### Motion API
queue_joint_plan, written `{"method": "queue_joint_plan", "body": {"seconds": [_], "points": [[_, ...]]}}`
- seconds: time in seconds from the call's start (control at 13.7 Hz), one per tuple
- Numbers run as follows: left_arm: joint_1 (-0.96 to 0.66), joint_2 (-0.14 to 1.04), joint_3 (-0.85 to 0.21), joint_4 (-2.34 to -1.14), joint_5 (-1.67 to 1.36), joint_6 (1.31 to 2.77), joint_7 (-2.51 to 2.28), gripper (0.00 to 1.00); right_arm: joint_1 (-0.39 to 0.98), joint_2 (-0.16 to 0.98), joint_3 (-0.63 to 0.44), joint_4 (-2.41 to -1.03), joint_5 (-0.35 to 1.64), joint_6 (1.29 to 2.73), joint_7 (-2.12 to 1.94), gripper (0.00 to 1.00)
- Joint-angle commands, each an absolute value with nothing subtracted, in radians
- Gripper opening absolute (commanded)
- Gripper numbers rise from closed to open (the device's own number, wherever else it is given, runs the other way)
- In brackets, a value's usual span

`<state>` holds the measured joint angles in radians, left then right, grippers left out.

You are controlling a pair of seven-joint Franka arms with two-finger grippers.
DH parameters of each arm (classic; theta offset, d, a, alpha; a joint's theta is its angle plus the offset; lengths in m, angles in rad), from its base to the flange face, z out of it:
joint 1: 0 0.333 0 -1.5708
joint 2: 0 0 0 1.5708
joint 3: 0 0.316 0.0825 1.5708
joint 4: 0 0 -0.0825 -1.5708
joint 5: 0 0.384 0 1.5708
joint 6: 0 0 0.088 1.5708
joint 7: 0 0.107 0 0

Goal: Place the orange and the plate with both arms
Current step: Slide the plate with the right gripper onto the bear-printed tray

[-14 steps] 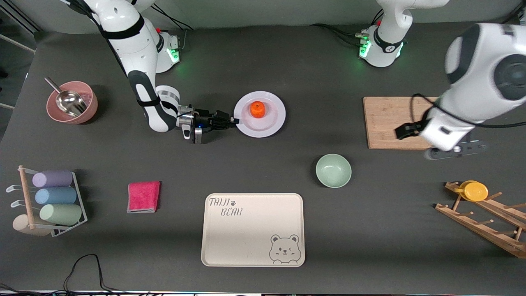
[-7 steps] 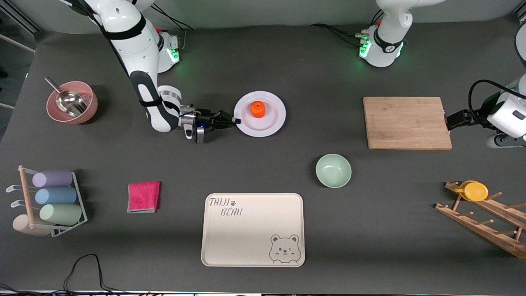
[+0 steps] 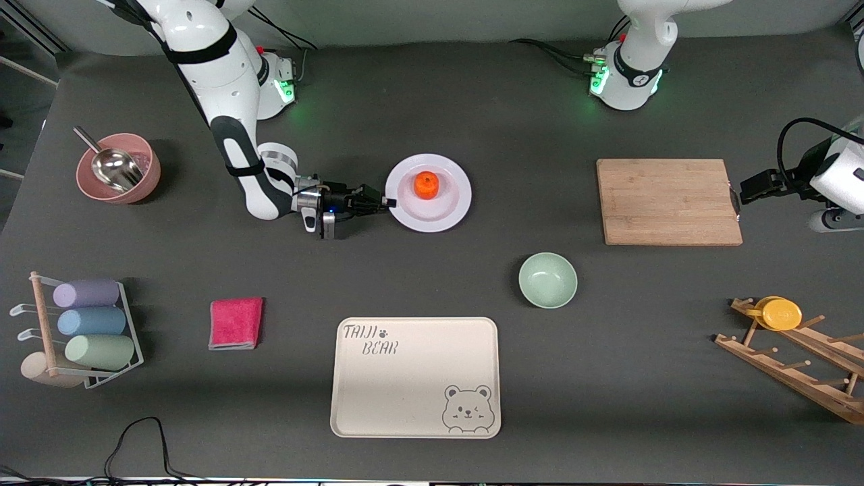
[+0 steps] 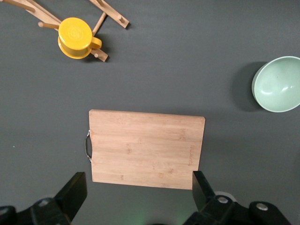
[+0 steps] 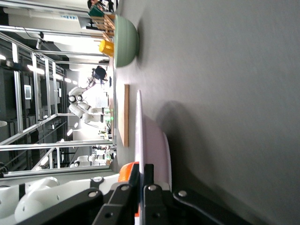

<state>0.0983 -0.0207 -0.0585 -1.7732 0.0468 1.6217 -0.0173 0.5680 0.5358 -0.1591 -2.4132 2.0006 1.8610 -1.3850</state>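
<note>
While my right tool (image 3: 386,200) pinches the rim of the plate (image 3: 445,206) at the edge toward the right arm's end of the table, its 2 fingers (image 5: 140,180) are pressed flat onto the thin lip, 1 on each face, as the right wrist view shows. Just past my fingertips, the orange (image 3: 425,183) sits in the middle of the plate, so I judge that part of the task done. What I think is left is carrying the loaded plate to wherever it belongs; the pictures do not tell me the target, and the plate seems to be on or barely off the table (image 3: 472,108). My left tool (image 4: 136,197) hangs over the table beside the wooden cutting board (image 3: 668,201), at the left arm's end, with its fingers spread wide and holding nothing; that arm looks to be waiting. Since the orange is round and loose, I would keep the plate level, or it may roll off.
</note>
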Motion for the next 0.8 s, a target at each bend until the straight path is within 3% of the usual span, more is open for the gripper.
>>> {"method": "queue_joint_plan", "body": {"seconds": [0.0,0.44,0.58,0.73], "points": [[0.071,-0.046,-0.049,-1.769,0.057,1.571,-0.014,1.0,0.523,0.447,-0.156,-2.413,1.938,1.858,-1.295,0.01],[0.058,-0.055,-0.051,-1.769,0.057,1.568,-0.043,1.0,0.423,0.256,-0.156,-2.352,1.701,1.858,-1.025,0.0],[0.057,-0.057,-0.054,-1.766,0.054,1.566,-0.041,1.0,0.404,0.281,-0.156,-2.283,1.69,1.858,-0.997,0.0],[0.055,-0.051,-0.058,-1.766,0.054,1.571,-0.04,1.0,0.384,0.38,-0.158,-2.162,1.689,1.858,-0.994,0.0]]}}
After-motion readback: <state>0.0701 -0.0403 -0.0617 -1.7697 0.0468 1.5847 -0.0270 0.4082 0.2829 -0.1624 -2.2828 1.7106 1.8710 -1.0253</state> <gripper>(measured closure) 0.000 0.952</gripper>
